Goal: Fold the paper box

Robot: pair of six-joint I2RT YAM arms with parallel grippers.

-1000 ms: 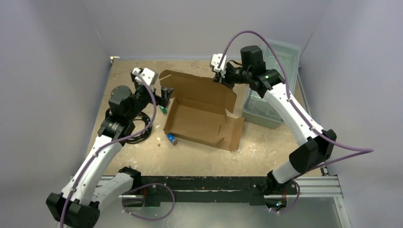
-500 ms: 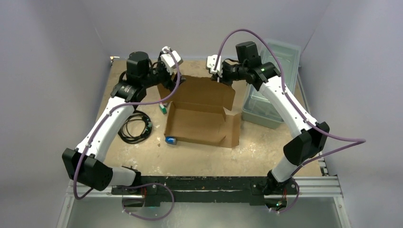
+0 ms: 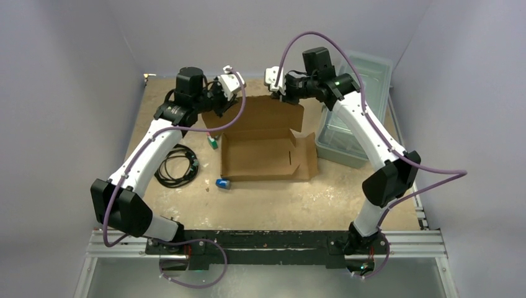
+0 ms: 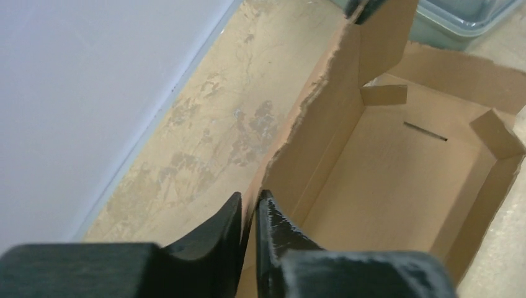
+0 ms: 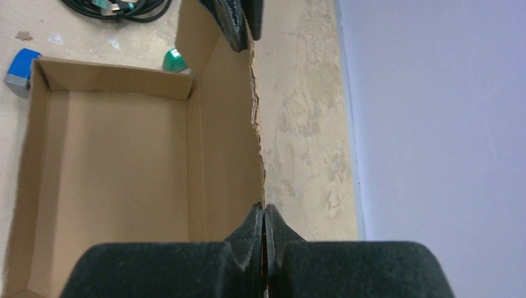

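Right wrist and left wrist views show the right gripper (image 5: pixel 264 217) and left gripper (image 4: pixel 249 211) each pinching the ragged top edge of the paper box (image 5: pixel 111 161), its tray below the jaws, so both ends are probably best folded over together, without twisting.

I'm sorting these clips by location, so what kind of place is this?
Probably a lab test cell for robots: plain walls close in a scuffed tabletop, and two arms are bolted to a metal rail at its near edge.
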